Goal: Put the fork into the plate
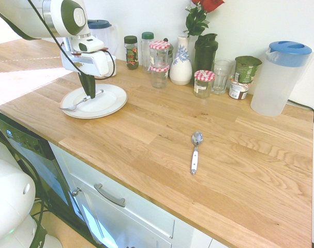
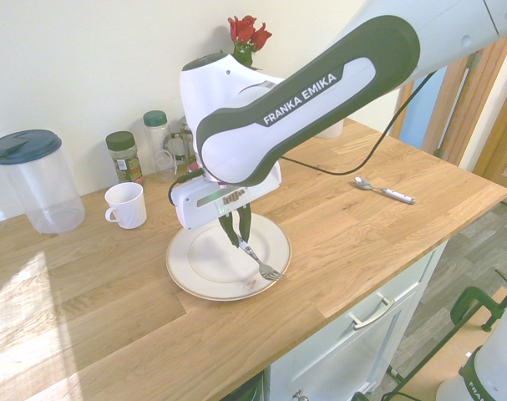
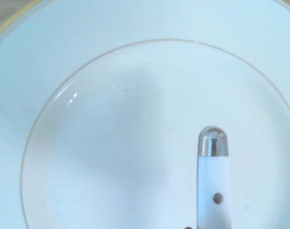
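The fork point(image 1: 80, 102) hangs tilted over the plate point(image 1: 113, 101), its tines low at the near rim, its handle clamped in the gripper point(image 1: 87, 91). Transport appears complete. Remaining: lower, release, retract. The spoon point(image 1: 195, 151) lies well apart.

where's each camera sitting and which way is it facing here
First exterior view: high off the counter's front, facing the wall of jars; the arm enters from the picture's left, gripper shut on the fork over the plate.
Second exterior view: opposite end, facing back along the counter; the arm enters from the right.
Wrist view: straight down onto the plate, fork handle showing.
Both exterior views share the spoon.
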Motion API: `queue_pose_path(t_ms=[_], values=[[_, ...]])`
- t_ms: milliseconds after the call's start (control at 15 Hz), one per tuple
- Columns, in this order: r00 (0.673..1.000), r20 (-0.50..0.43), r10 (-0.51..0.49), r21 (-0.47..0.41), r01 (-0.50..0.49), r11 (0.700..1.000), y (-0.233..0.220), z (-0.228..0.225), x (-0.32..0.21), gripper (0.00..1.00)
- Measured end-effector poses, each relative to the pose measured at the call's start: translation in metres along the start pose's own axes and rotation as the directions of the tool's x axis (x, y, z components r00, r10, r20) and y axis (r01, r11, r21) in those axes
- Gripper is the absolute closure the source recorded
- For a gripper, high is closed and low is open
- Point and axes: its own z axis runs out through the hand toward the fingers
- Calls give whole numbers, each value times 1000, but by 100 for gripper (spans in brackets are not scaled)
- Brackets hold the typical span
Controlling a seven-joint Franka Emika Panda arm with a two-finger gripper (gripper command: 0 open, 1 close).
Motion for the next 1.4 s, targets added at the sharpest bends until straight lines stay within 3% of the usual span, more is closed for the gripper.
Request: queue_pose_path(t_ms=[600,667,1400], values=[[999,40,11,-53,-9,999,11,21,-5,100],[999,41,11,-57,-9,998,11,22,-5,0],[998,48,47,-59,-44,997,12,26,13,0]])
